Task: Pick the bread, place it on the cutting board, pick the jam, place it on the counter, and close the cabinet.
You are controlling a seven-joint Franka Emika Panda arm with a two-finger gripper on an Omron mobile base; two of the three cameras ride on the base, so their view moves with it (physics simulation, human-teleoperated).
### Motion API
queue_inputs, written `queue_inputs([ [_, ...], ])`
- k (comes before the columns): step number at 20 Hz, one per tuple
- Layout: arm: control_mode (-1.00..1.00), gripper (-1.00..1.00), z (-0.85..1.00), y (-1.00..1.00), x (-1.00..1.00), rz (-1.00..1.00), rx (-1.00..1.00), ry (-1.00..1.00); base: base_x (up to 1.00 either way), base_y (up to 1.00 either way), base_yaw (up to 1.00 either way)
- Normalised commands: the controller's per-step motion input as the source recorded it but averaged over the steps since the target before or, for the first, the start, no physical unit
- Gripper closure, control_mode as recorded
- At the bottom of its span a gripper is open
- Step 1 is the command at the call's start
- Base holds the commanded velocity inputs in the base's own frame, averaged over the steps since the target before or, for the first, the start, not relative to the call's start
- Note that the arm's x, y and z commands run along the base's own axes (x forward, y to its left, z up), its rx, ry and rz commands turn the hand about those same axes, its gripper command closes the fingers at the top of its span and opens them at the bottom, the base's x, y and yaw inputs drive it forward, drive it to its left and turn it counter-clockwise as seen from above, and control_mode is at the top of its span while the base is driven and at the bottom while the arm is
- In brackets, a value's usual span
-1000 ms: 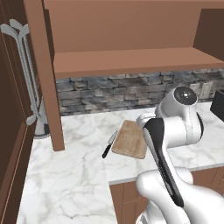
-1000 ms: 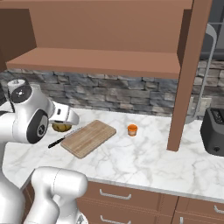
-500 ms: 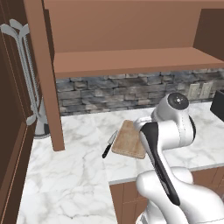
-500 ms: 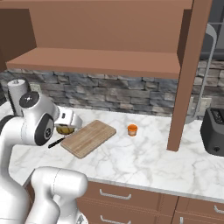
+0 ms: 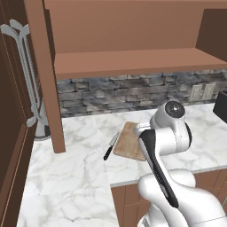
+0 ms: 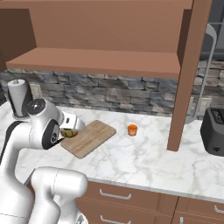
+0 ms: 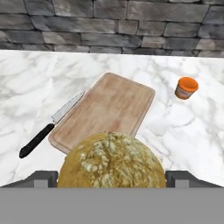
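The bread [image 7: 111, 159], a knobbly yellowish-brown lump, sits between the fingertips [image 7: 41, 178] of my gripper [image 7: 112, 178], which is shut on it. From the right base camera the bread [image 6: 68, 132] hangs just above the near left end of the cutting board [image 6: 94, 135]. That board [image 7: 109, 109] lies flat on the marble counter [image 6: 144, 157], bare of anything. The orange jam jar [image 7: 187, 88] stands on the counter right of the board, also as the jam [image 6: 132, 129]. The cabinet [image 5: 128, 60] is open above, its door [image 6: 188, 74] swung out edge-on.
A black-handled knife [image 7: 48, 127] lies on the counter along the board's left side. A dark toaster [image 6: 214, 131] stands far right, a paper towel holder [image 6: 19, 98] far left. The stone backsplash [image 7: 109, 26] runs behind. A tall cupboard [image 5: 13, 88] bounds the left end.
The arm has sunk and moved a little toward the board, carrying the bread with it. Jam, board and knife have stayed put.
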Motion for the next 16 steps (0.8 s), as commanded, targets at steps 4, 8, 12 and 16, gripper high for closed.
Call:
queue_inputs([
  [4,-1.00,1.00,-0.21,0.00,0.26,0.00,0.00,-0.01,0.00,0.00,0.00],
  [8,-1.00,1.00,-0.19,0.00,0.26,0.00,0.00,0.00,0.00,0.00,0.00],
  [12,-1.00,1.00,-0.20,0.00,0.22,0.00,0.00,0.00,0.00,0.00,0.00],
  [16,-1.00,1.00,-0.20,0.00,0.20,0.00,0.00,0.00,0.00,0.00,0.00],
])
